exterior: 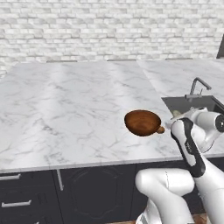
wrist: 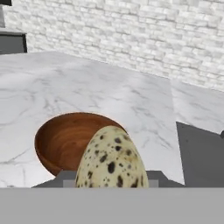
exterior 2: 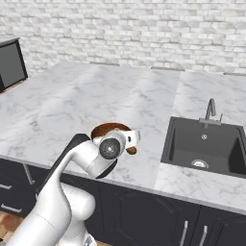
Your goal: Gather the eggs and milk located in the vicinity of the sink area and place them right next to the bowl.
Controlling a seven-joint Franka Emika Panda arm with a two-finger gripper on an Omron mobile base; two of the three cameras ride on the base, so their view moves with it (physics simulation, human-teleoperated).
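Note:
My gripper (wrist: 111, 179) is shut on the pale speckled egg (wrist: 111, 162), which sits large between the grey fingers (wrist: 65, 178). I hold it just right of the reddish-brown wooden bowl (exterior: 142, 122), between the bowl and the sink (exterior 2: 204, 144), and slightly above the counter. The pale egg (exterior: 176, 113) peeks out beside my white hand. The reddish-brown egg (exterior: 160, 129) lies on the marble against the bowl's right side, and it also shows as the brown egg (exterior 2: 131, 151) below my wrist. My arm covers part of the bowl (exterior 2: 110, 129). The milk is out of view.
The curved silver faucet (exterior 2: 210, 109) stands behind the dark basin. A dark appliance (exterior 2: 9, 62) sits at the far left of the marble counter (exterior: 65, 113). A brick wall runs along the back. The counter's front edge lies close below the bowl, with dark cabinets under it.

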